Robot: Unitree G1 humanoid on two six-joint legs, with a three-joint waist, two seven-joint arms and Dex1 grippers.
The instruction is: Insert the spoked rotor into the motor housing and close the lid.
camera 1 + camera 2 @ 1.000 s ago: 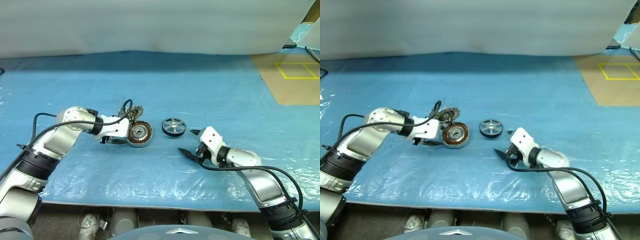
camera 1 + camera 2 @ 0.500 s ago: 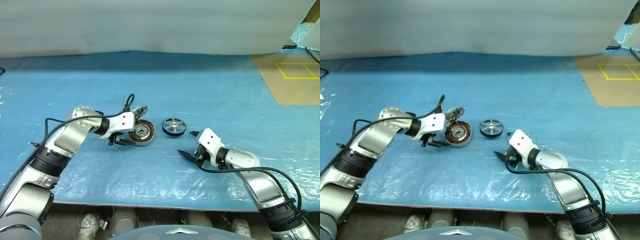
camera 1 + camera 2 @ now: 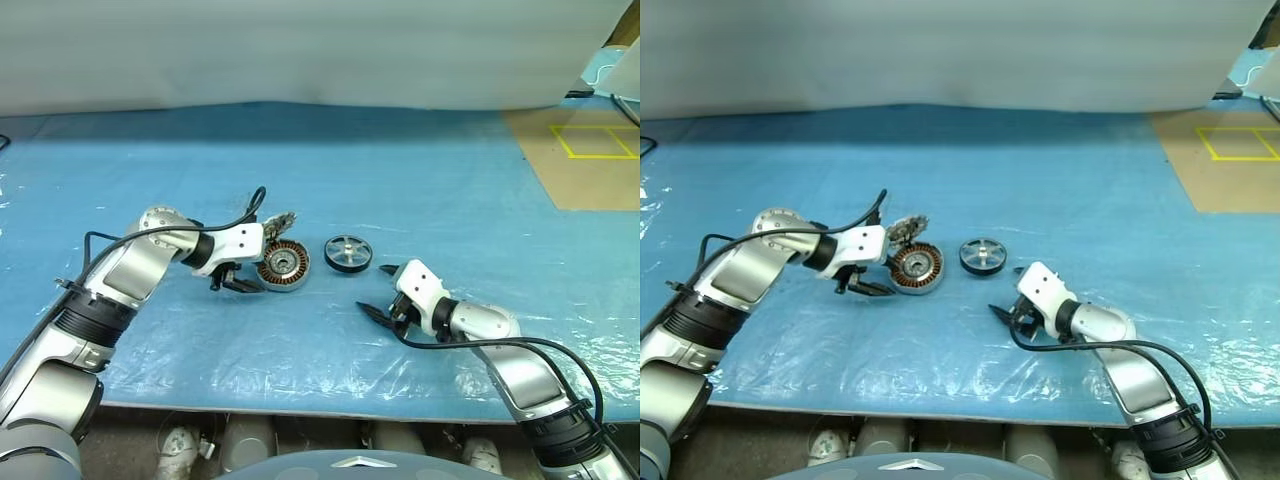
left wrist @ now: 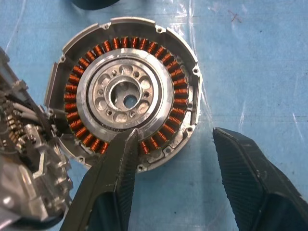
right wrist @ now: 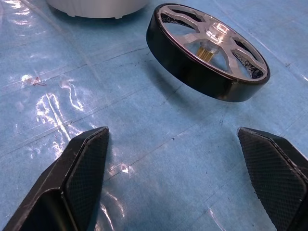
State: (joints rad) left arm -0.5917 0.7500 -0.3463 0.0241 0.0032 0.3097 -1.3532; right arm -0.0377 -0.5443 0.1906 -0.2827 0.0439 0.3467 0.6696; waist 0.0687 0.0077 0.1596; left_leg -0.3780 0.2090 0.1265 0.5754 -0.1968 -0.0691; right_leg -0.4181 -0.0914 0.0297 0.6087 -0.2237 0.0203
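Observation:
The motor housing (image 3: 282, 265), a copper-wound ring around a silver centre, lies flat on the blue sheet. My left gripper (image 3: 249, 276) is open at its near-left edge. In the left wrist view one fingertip (image 4: 126, 149) hovers over the windings (image 4: 120, 43), and the other rests off the rim over the sheet. The spoked rotor (image 3: 347, 252), black-rimmed with a silver face, lies just right of the housing. My right gripper (image 5: 173, 139) stands wide open, short of the rotor (image 5: 190, 65) and apart from it. A jagged grey metal part (image 3: 277, 220) sits at the housing's far edge; I cannot tell whether it is the lid.
A crinkled blue plastic sheet (image 3: 420, 180) covers the table, and its front edge (image 3: 300, 405) runs close below the arms. A brown floor patch with yellow tape (image 3: 590, 140) lies at the far right. A pale wall (image 3: 300, 50) closes the back.
My left wrist has rolled and its forearm has swung in, bringing the fingers round to the housing's near-left edge. The housing has shifted slightly right and turned; rotor and right arm have all but stayed put.

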